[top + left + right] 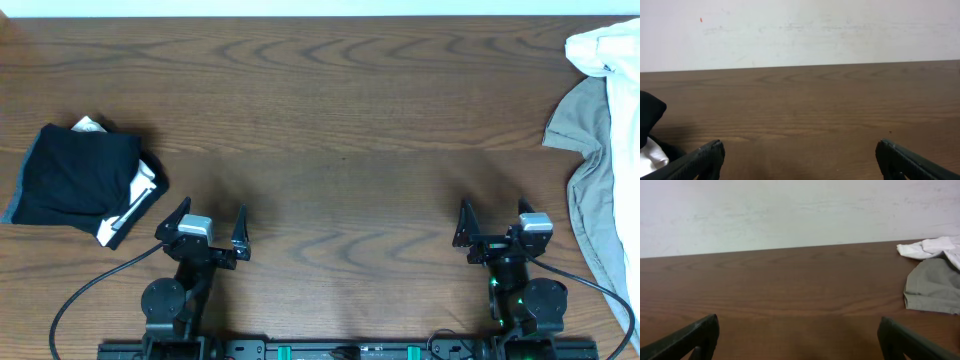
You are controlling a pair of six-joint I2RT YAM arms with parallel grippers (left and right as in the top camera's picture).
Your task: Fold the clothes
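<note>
The clothes lie heaped at the table's right edge: a white garment [608, 48] at the back and a grey-beige garment [598, 170] trailing toward the front. The right wrist view shows the white garment [935, 246] and the grey-beige one [934, 286] at its right side. My right gripper [493, 222] stands open near the front edge, left of the heap, nothing between its fingers [697, 335]. Front left, my left gripper [210, 224] is open and empty too, its fingers [702, 159] wide over bare wood.
A folded black garment [78, 178] lies on a white one at the left side of the wooden table [340, 130]; its edge [650, 112] shows in the left wrist view. Cables loop outward from both grippers toward the front edge. A pale wall stands behind the table.
</note>
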